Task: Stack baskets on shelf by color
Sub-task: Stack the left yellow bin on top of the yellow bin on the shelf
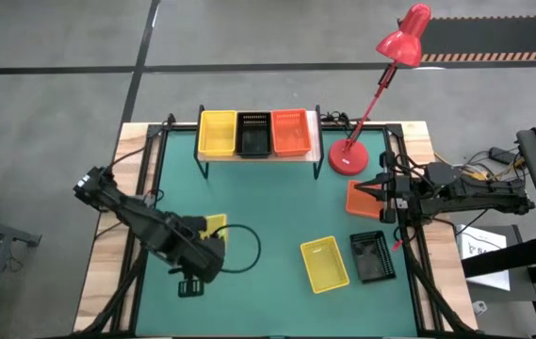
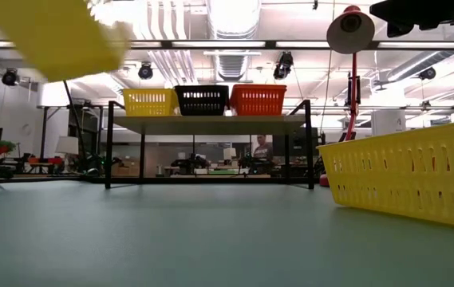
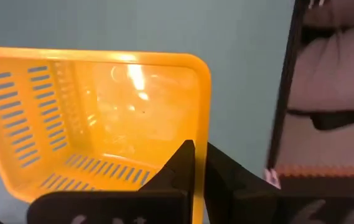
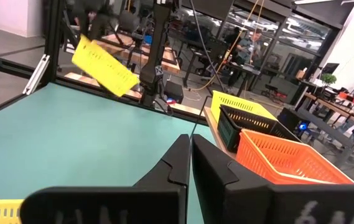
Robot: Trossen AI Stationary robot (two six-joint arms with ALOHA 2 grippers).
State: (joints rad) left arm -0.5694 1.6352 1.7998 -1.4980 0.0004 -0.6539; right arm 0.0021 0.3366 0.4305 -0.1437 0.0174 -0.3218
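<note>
The step in hand seems to be a carry: the left gripper (image 3: 195, 163) holds a yellow plastic mesh basket (image 3: 89, 118) by its rim, one finger inside the wall and one outside, clenched on it. In the high view this basket (image 1: 215, 225) shows only as a yellow corner beside the left gripper (image 1: 203, 250), at the near left of the green table mat (image 1: 277, 198), and the low view shows it lifted off the mat and tilted.

The low light-wood shelf on a black metal frame (image 1: 315, 135) stands at the far side and carries one row: a yellow basket (image 1: 217, 133) on the left, a black basket (image 1: 253, 134) in the middle, an orange-red basket (image 1: 289, 132) on the right. I judge that the next move calls for bringing the held basket far and slightly right, level, and setting it into the yellow one.

The right gripper (image 1: 381, 200) is at the right side, over a loose orange-red basket (image 1: 361, 200). Its fingers (image 4: 175, 163) look pressed together with nothing between them. Near right on the mat lie another yellow basket (image 1: 324, 264) and a black basket (image 1: 372, 256). A pink-red desk lamp (image 1: 349, 157) stands just right of the shelf.
</note>
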